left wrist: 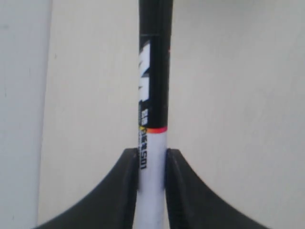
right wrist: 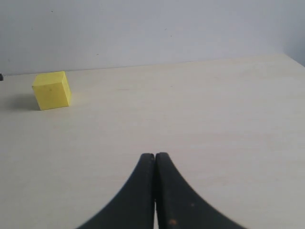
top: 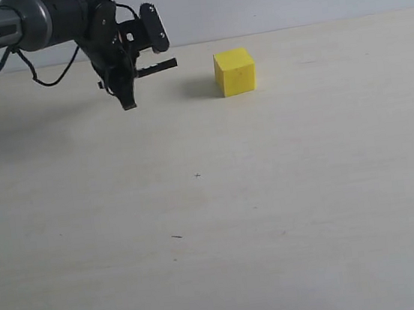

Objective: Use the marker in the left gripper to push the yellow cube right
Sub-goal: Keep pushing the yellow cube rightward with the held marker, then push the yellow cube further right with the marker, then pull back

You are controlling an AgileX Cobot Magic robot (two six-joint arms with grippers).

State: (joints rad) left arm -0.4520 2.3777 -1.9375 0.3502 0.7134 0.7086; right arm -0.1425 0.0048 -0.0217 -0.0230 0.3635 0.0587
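1. A grey robot arm marked "PiPER" (top: 3,30) reaches in level from the left edge of the exterior view. Its wrist bends down, so the black two-fingered left gripper (left wrist: 152,160) hangs low over the pale cream tabletop (top: 275,215).
2. Black cables (top: 46,78) loop under the arm, behind the fingers.
3. The left fingers (left wrist: 125,191) pinch a slim marker with a white lower barrel and a black upper half (left wrist: 153,95). They clamp the white part, one finger on each side. The black half runs out past the fingertips, with a thin red-orange band just beyond them.
4. From the exterior view I cannot tell whether the lowest dark tip under the gripper touches the table.
5. The small, matte, bright yellow cube (top: 235,72) sits on the table to the right of the left fingers. It is near them but apart, with bare table between.
6. The black right gripper (right wrist: 155,160) has its two fingers pressed together with nothing between them. The cube lies well ahead of these fingertips and off to one side, close to the pale grey wall (right wrist: 167,28).
7. Count: one cube, one marker, one gripper and one arm in the exterior view.
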